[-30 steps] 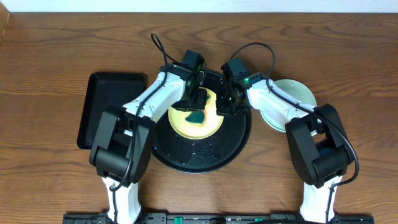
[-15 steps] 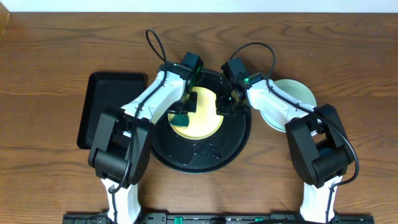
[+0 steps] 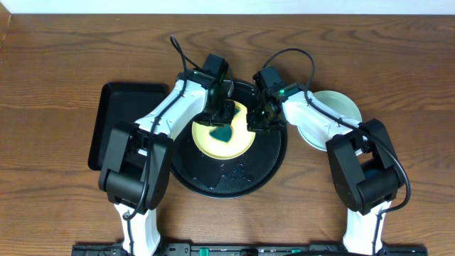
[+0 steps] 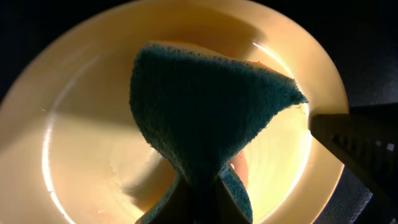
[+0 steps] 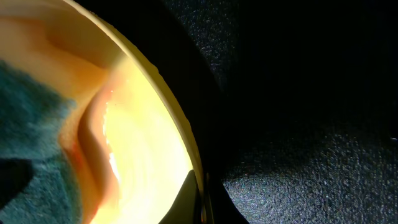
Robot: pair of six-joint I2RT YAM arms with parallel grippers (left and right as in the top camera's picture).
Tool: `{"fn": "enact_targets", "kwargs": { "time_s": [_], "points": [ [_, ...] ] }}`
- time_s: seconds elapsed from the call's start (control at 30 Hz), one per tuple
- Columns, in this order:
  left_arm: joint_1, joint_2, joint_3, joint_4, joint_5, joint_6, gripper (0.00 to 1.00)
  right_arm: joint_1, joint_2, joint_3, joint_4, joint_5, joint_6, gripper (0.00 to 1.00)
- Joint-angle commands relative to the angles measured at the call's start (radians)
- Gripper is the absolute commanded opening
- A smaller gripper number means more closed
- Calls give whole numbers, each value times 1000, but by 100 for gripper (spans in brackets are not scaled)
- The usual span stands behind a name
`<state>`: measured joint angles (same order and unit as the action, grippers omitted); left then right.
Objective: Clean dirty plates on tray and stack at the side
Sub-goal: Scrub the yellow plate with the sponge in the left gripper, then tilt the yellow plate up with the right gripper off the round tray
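Plate (image 3: 212, 146) we judge stiff, light, slick: right tool (image 3: 257, 121) pinches its rim; left tool (image 3: 225, 119) grips soft sponge (image 3: 226, 134).

- The table (image 3: 57, 78) is dark brown wood with a clear grain. It fills almost the whole overhead view, and a white strip runs along its far edge.
- A large round black tray (image 3: 229, 190) with a glossy raised rim lies on the table near the middle, a little toward the far side.
- A smaller rectangular black tray (image 3: 117, 121) lies flat on the wood to the left of the round tray. The two are near each other but do not touch.
- A pale mint-blue plate (image 3: 343, 107) rests directly on the wood just beside the round tray, on its right. Whether it is one plate or a stack, I cannot tell.
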<state>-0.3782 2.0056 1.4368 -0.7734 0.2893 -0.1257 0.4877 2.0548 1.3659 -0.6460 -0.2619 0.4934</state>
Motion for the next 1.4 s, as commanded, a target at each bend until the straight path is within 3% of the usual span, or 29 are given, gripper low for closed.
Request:
{"fn": "enact_targets", "kwargs": {
  "time_s": [0.0, 0.33, 0.67, 1.1, 1.37],
  "points": [
    [48, -33, 61, -11, -23, 21, 8, 5, 9, -20, -4, 37, 10, 1],
    [249, -133, 217, -209, -130, -3, 7, 5, 7, -19, -1, 27, 5, 1],
    [427, -206, 215, -244, -130, -2, 8, 6, -122, -13, 3, 43, -108, 1],
    [444, -206, 207, -244, -130, -3, 8, 195, -369, -13, -8, 657, -224, 1],
    [444, -206, 207, -254, -130, -2, 8, 429, -422, -13, -2, 1233, -250, 1]
  ]
}}
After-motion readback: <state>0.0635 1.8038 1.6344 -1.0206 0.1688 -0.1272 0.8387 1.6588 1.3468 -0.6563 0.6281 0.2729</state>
